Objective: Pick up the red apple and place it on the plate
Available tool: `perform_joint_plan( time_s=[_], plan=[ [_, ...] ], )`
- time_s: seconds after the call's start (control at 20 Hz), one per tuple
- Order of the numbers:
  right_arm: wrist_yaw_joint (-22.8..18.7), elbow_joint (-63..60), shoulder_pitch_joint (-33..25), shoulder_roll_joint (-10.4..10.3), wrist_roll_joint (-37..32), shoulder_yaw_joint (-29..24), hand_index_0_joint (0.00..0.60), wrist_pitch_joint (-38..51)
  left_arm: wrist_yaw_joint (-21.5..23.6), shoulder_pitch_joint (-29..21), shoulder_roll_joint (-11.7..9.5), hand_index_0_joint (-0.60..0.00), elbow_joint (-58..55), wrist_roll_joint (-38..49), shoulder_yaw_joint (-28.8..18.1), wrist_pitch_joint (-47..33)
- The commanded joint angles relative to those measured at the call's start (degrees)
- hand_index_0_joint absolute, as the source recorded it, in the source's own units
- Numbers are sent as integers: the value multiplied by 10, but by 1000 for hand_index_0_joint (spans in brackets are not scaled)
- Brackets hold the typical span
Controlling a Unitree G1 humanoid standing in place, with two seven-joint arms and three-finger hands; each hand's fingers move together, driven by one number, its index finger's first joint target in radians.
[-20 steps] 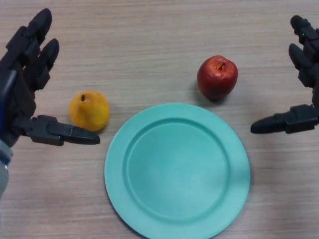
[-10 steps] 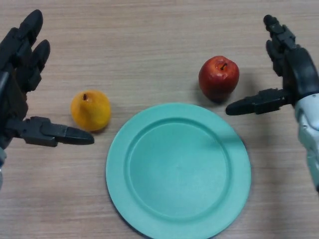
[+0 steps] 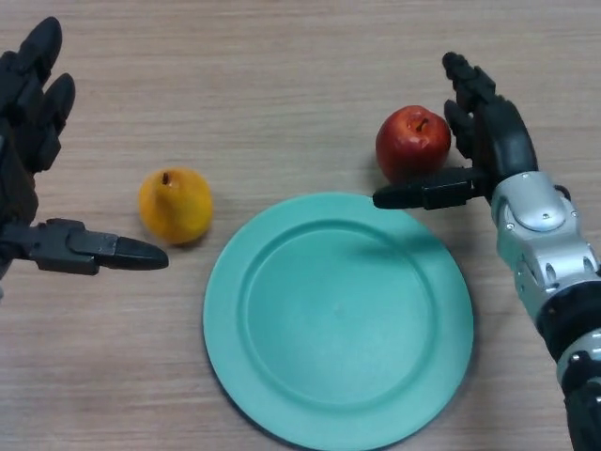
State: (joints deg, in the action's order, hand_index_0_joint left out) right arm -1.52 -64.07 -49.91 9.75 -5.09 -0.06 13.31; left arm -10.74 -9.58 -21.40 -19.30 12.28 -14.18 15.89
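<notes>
Wood-grain table (image 3: 282,75) under teal plate (image 3: 282,376), red apple (image 3: 411,141), yellow pear (image 3: 176,204)

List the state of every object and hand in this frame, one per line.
red apple: upright on the table, not yet grasped, off the plate.
plate: empty, flat on the table.
yellow pear: on the table, untouched.
right hand: open, cupped beside the apple.
left hand: open, idle at the left edge.
</notes>
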Motion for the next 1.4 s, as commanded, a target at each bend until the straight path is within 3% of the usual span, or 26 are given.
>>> perform_joint_plan(
  time_s=[0.05, 0.1, 0.3, 0.45, 0.85, 0.95, 1.2, 1.3, 1.4],
  plan=[
    [-77, -19, -84, 12, -96, 47, 544, 79, 3, -18, -27, 0, -20, 14, -47, -84],
    [-98, -34, -96, 12, -126, 70, 600, 75, 1, -18, -30, 0, -15, 19, -50, -80],
    [-94, -42, -104, 11, -192, 94, 600, 91, -7, -14, -29, 0, 15, 6, -41, -93],
    [-91, -52, -108, 11, -148, 58, 600, 107, -3, -21, -25, 0, 46, -14, -29, -127],
    [-79, -41, -127, 12, -65, -23, 600, 123, -9, -27, -28, 0, 26, -27, -23, -107],
    [-76, -38, -126, 13, -49, -30, 600, 126, 1, -24, -18, 0, 23, -33, -24, -133],
    [-78, -7, -114, 14, -31, -37, 600, 118, -3, -11, -20, 0, -3, -42, -18, -110],
    [-105, 4, -107, 18, -2, -27, 600, 119, -1, -12, -18, 0, -8, -47, -19, -115],
    [-86, 32, -98, 21, 19, -14, 600, 84, -2, -14, -17, 0, -13, -45, -21, -117]
  ],
)
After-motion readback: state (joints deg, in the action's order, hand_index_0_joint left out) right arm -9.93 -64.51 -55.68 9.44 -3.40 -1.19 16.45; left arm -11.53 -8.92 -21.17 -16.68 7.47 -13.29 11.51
